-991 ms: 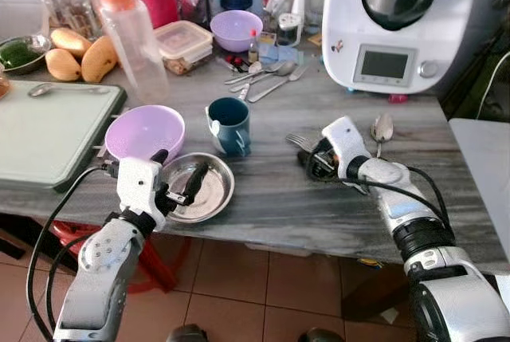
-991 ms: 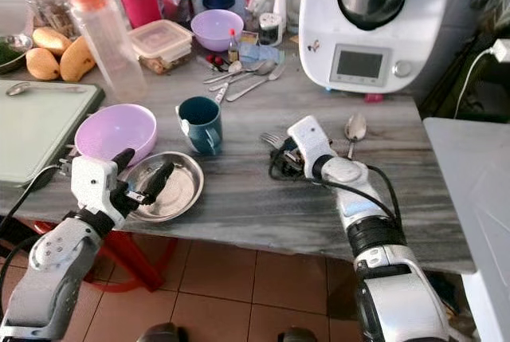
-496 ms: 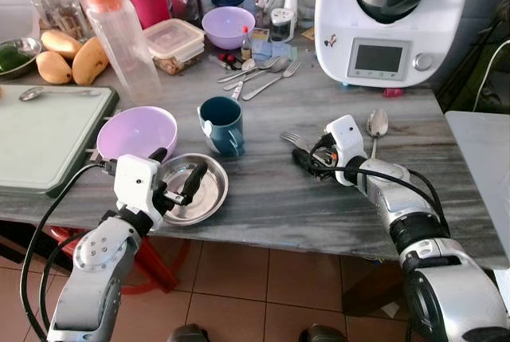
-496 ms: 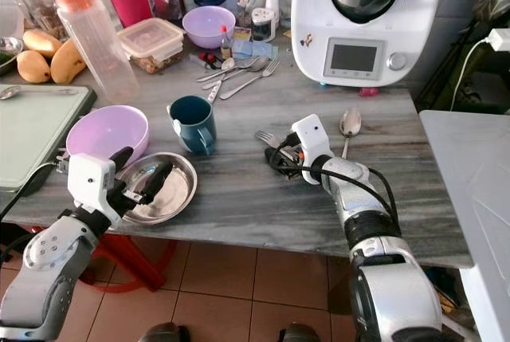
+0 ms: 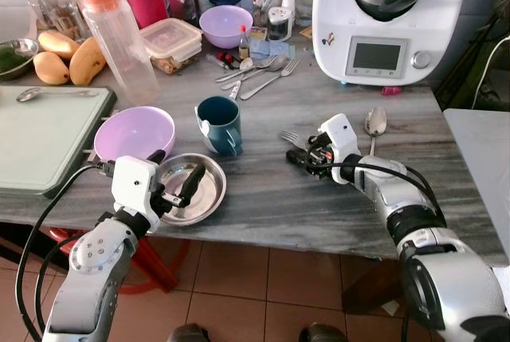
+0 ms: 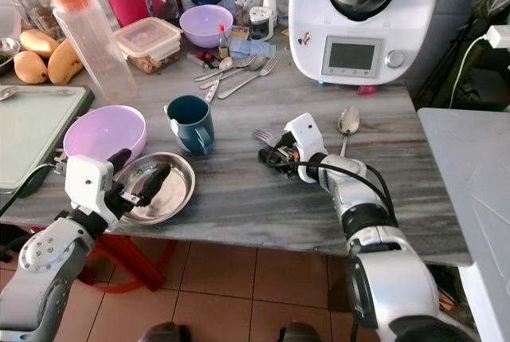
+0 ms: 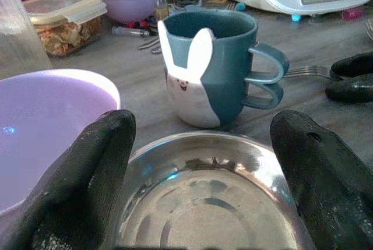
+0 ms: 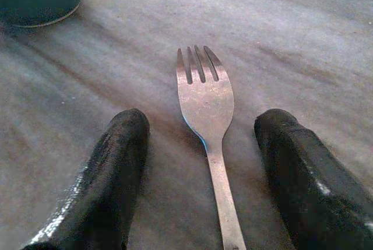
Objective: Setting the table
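Note:
A steel fork lies flat on the grey marble table, tines pointing toward the teal bunny mug. My right gripper is open and low on the table, one finger on each side of the fork's neck, not closed on it. A spoon lies just beyond that wrist. My left gripper hovers open over the round steel plate near the front edge, its fingers spread narrower than the plate. A large purple bowl stands against the plate's left.
A green cutting board fills the left side. Behind stand a bottle with an orange cap, a lidded food box, a small purple bowl, loose cutlery, mangoes and a white kitchen machine.
The whole view has shifted a little. My right gripper has edged slightly along the fork toward its tines. The left gripper stays open over the plate.

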`<state>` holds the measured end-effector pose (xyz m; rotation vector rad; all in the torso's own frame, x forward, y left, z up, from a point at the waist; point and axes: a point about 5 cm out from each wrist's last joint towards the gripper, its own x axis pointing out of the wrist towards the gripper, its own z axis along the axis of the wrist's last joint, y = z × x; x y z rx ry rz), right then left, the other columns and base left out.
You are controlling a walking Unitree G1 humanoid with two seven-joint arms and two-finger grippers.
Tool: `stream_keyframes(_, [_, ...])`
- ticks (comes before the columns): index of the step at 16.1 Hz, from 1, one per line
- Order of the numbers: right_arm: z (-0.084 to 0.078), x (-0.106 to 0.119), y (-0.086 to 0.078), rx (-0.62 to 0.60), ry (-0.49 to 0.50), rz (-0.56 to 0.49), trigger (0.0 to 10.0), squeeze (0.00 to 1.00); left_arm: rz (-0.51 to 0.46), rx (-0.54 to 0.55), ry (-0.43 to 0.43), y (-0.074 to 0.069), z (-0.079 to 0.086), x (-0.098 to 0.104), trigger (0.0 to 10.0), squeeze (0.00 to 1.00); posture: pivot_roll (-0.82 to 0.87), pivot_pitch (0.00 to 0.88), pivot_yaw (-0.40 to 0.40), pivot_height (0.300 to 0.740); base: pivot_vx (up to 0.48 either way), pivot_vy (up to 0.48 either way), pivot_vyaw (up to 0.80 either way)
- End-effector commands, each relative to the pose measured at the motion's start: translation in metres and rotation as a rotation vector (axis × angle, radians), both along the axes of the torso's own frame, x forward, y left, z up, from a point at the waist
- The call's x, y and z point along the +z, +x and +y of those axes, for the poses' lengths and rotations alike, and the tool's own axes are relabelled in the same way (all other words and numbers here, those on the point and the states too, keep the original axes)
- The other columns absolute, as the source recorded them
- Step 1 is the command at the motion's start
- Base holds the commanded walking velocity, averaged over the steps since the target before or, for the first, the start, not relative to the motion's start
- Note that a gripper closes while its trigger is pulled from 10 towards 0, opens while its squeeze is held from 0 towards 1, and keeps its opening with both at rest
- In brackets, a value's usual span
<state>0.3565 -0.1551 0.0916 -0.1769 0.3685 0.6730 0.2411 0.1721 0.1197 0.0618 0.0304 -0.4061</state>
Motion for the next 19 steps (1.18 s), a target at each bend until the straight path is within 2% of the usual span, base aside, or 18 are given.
stream_keyframes(1, [0.01,-0.027,-0.014,0.056,-0.045,0.126,0.0,0.0,0.0,0.004,0.013,-0.001,0.004,0.002,10.0,0.0,0.11,0.07,0.073,0.74,0.0,0.0,0.0])
stream_keyframes(8, [0.001,-0.033,-0.013,-0.04,-0.135,0.104,0.0,0.0,0.002,0.012,0.008,-0.001,0.003,0.0,10.0,0.0,0.1,0.041,0.063,0.74,0.0,0.0,0.0])
stream_keyframes(13, [-0.004,-0.035,-0.012,-0.13,-0.129,0.117,0.0,0.0,0.005,0.012,0.003,-0.002,0.001,-0.002,10.0,0.0,0.1,0.032,0.057,0.74,0.0,0.0,0.0])
stream_keyframes(15, [-0.004,-0.034,-0.01,-0.187,-0.061,0.128,0.0,0.0,0.004,0.014,0.0,-0.002,0.0,-0.003,10.0,0.0,0.1,0.034,0.052,0.74,0.0,0.0,0.0])
stream_keyframes(16, [-0.004,-0.033,-0.009,-0.246,-0.002,0.137,0.0,0.0,0.004,0.016,-0.002,-0.002,0.0,-0.003,10.0,0.0,0.1,0.032,0.049,0.74,0.0,0.0,0.0])
stream_keyframes(19, [0.008,-0.029,-0.007,-0.319,0.21,0.166,0.0,0.0,0.005,0.018,-0.009,-0.002,-0.002,-0.004,10.0,0.0,0.08,0.031,0.048,0.74,0.0,0.0,0.0])
